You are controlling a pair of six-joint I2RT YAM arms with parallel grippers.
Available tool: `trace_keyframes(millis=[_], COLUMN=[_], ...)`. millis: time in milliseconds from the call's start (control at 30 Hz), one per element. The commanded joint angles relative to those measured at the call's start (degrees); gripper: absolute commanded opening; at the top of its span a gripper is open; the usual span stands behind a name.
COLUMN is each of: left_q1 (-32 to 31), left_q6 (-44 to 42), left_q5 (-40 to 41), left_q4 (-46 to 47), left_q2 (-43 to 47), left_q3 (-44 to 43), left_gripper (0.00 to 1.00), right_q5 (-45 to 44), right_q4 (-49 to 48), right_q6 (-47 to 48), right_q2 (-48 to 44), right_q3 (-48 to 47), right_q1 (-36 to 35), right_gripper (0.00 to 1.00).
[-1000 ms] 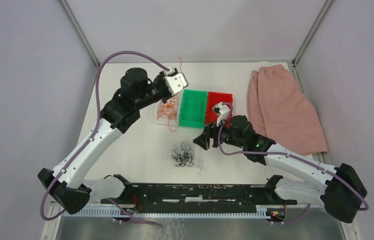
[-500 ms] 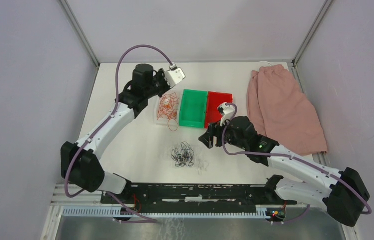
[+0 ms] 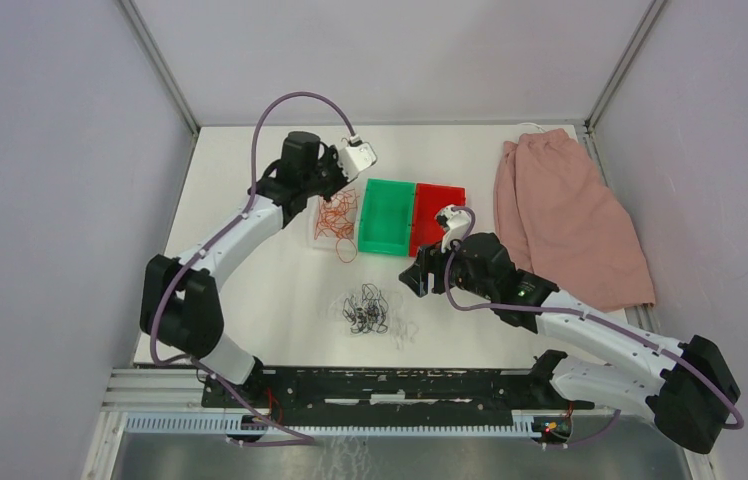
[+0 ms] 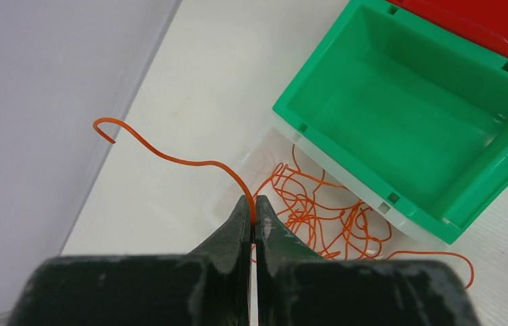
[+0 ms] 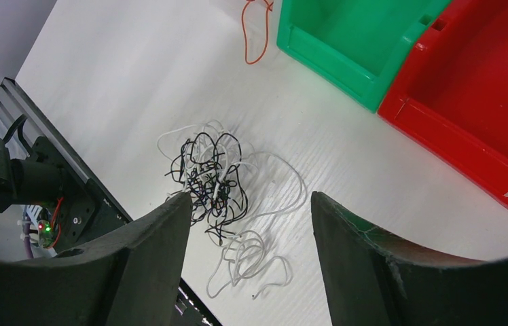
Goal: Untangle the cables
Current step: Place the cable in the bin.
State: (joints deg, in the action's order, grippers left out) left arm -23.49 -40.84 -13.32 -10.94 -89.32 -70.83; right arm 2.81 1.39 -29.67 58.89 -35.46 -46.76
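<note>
– Orange wire [image 4: 170,157], single strand: where is it held?
– Pinched between the closed jaws of the left gripper [image 4: 254,210], above the loose orange heap [image 4: 319,217] that lies just beside the green bin [image 4: 414,115], toward the far edge of the table [image 3: 290,290].
– Black and white tangle [image 5: 214,176]?
– On the table near its front edge, about midway along. The right gripper [image 5: 248,224] hangs just beside it, jaws wide apart, holding nothing.
</note>
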Motion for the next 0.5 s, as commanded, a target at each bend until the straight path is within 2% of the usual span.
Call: trace_keyframes(millis=[0, 333, 467], left_q1=[0.26, 1.25, 1.75], left_q6=[5.57, 8.25, 6.89], left_q5=[-1.78, 1.54, 1.97], left_q4=[-1.8, -11.05, -12.62], left_q2=[-1.93, -10.34, -11.89], left_q3=[-3.53, -8.86, -9.17], left_gripper=[0.03, 0.03, 0.09], right_q5=[-0.87, -1.69, -2.08], right_q4=[-1.37, -1.06, -0.77], right_q6=[0.75, 1.14, 1.62], right_q2=[-1.27, -1.76, -1.86], right_q3=[-2.45, -2.14, -2.15], right_q1=[0.01, 0.01, 0.01], right_gripper=[0.71, 0.71, 0.71])
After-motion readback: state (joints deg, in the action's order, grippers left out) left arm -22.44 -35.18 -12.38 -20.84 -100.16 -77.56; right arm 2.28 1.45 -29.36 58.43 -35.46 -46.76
